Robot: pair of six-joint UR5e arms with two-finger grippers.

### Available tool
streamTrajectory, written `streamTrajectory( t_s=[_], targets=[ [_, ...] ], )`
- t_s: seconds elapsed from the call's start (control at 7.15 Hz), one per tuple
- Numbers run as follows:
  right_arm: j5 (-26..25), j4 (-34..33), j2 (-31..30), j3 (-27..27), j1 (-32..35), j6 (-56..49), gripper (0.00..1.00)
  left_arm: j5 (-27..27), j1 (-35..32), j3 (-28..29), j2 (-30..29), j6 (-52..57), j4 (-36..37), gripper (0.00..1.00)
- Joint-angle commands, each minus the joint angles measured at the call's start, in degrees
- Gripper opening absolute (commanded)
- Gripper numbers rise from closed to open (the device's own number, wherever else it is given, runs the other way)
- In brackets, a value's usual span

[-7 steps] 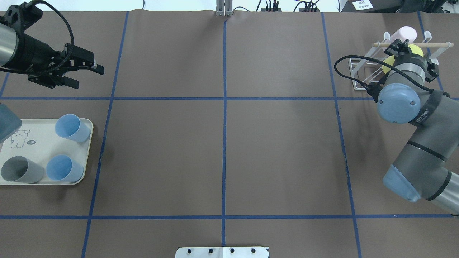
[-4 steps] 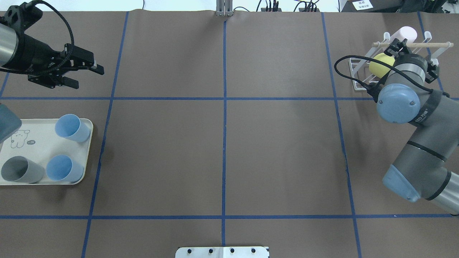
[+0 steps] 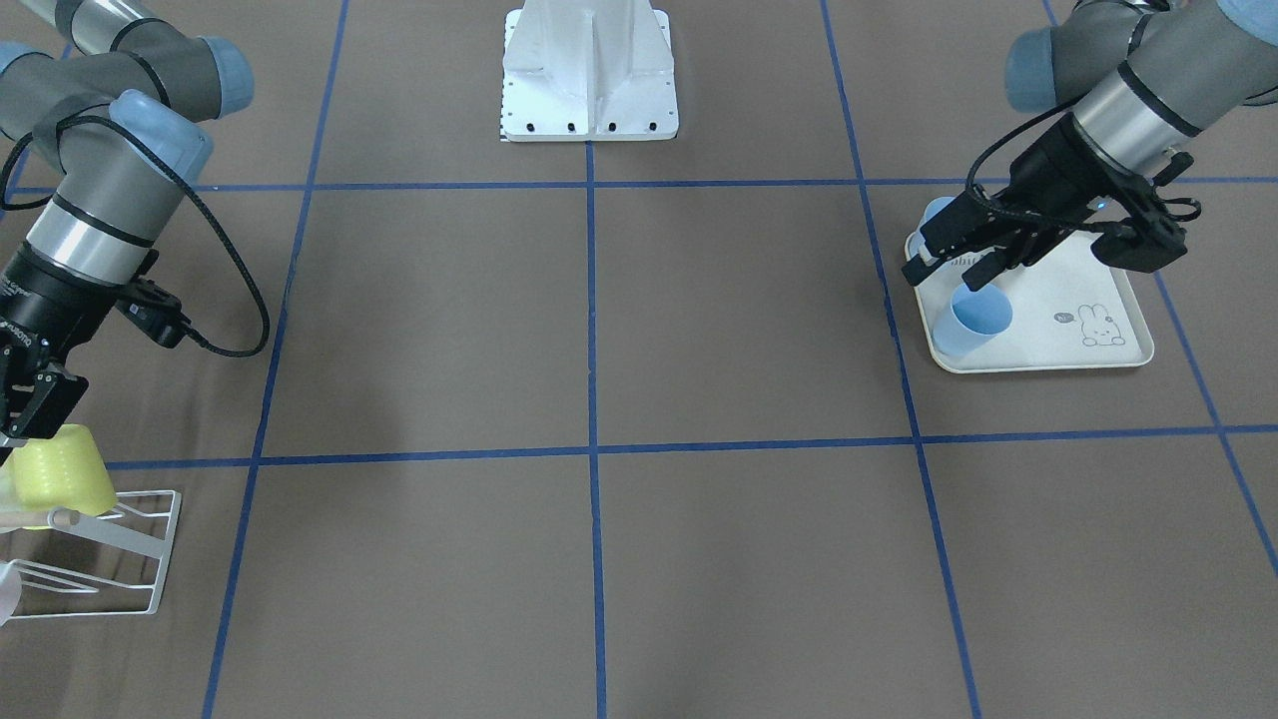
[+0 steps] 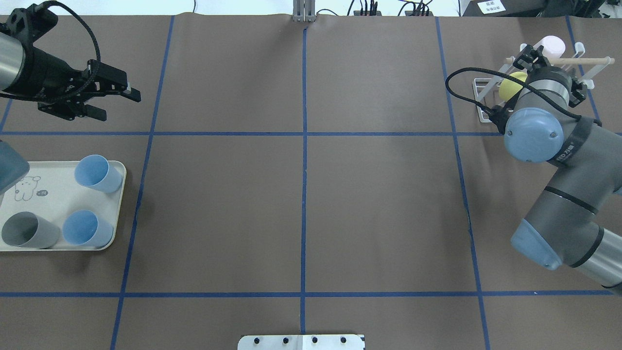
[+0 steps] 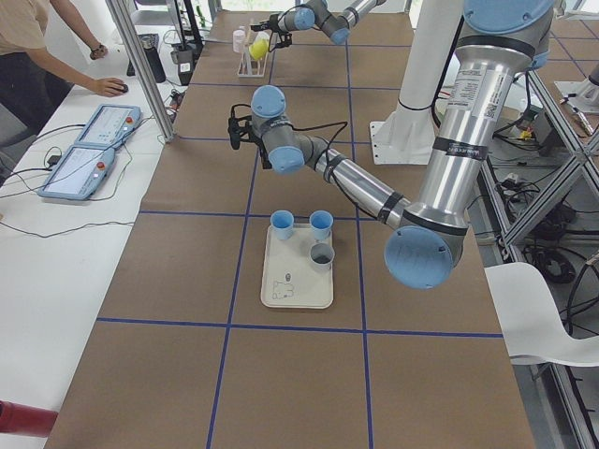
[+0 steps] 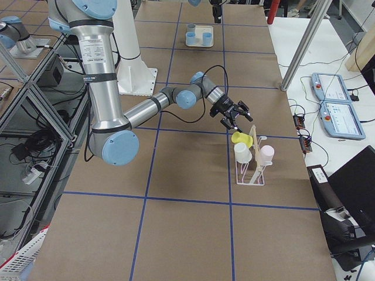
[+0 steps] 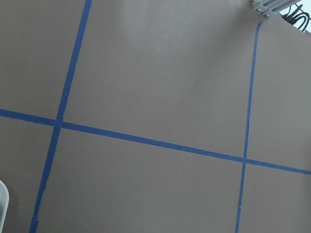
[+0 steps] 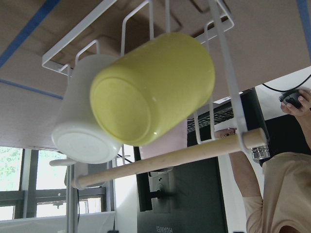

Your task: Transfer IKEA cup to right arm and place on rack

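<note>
The yellow cup (image 8: 153, 87) is seen hung tilted on the rack (image 6: 252, 167), at 2 o'clock on the surface (image 4: 301, 194) in the overhead view, beside a white cup (image 8: 85, 141). The right pincer (image 6: 239, 119) is released near it; the left pincer (image 4: 121, 104) is spread and empty. On retreat, the rim or dowel (image 8: 170, 158) could be clipped and the cup dislodged.

Yellow cup (image 8: 153, 90) and white cup (image 8: 82, 131) crowd rack (image 6: 250, 174), dowel (image 8: 170, 155) across, open mat (image 4: 301, 209) beside

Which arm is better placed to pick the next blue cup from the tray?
Left: the left claw hangs open near the tray; the right claw is at the rack, across the table.
</note>
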Motion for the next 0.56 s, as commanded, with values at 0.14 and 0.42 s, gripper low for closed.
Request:
streamTrajectory(
  t_s=[0.14, 0.42],
  targets=[
    [7.64, -0.16, 3.27, 3.42, 0.26, 9.90, 0.85, 0.00, -0.43, -0.03, 0.79, 3.08, 0.17, 1.00],
    [17.12, -0.07, 3.62, 6.15, 0.26, 26.66, 0.86, 0.00, -3.14, 0.06, 6.03, 14.82, 0.43, 1.00]
  ],
)
